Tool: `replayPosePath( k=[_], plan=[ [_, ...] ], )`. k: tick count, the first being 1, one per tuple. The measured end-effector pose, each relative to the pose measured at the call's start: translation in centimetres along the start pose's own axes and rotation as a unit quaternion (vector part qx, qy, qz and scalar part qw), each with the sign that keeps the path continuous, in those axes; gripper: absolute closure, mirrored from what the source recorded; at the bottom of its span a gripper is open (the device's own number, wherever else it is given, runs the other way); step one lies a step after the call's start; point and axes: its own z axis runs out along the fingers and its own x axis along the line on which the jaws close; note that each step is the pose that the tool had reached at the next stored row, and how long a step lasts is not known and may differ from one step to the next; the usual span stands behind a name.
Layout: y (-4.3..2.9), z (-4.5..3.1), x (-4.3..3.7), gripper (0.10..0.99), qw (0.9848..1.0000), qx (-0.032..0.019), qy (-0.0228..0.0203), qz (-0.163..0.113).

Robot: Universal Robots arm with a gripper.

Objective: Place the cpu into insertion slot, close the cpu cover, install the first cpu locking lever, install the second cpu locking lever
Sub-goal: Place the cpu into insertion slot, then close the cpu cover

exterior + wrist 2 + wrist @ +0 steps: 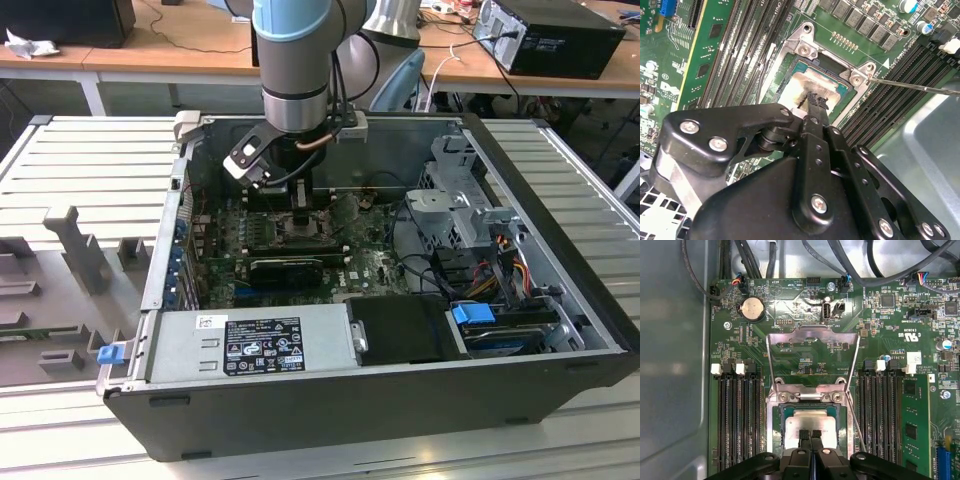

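Note:
The cpu [810, 420] lies flat in the insertion slot [775, 425], its pale face up. Its pale face [800, 85] shows again in the second wrist view inside the silvery rim of the insertion slot [805, 47]. The cpu cover [812, 331] is swung open, away from the socket, with green board showing through its window. My gripper [809, 434] is shut, its black tips together right over the cpu's middle with nothing between them. The second wrist view shows the gripper [816, 100] the same way. A thin locking lever [855, 415] sticks out unlatched beside the socket. In the exterior view the gripper [300, 215] reaches down into the computer case.
Black memory slots [737, 425] flank the socket on both sides, and one green memory stick [912, 425] stands in place. Cables [790, 255] run along the board's edge. The grey case wall [670, 365] is close by. A power supply [250, 345] and drive cage [460, 200] fill the case.

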Motion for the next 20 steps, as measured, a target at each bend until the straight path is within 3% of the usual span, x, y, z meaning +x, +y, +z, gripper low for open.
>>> replayPosePath(
  k=[7,20],
  plan=[
    [0.03,-0.4,0.0,0.98,1.0,0.0,0.0,0.0],
    [0.3,-3.91,0.05,0.98,1.0,0.0,-0.0014,0.0]
  ],
)
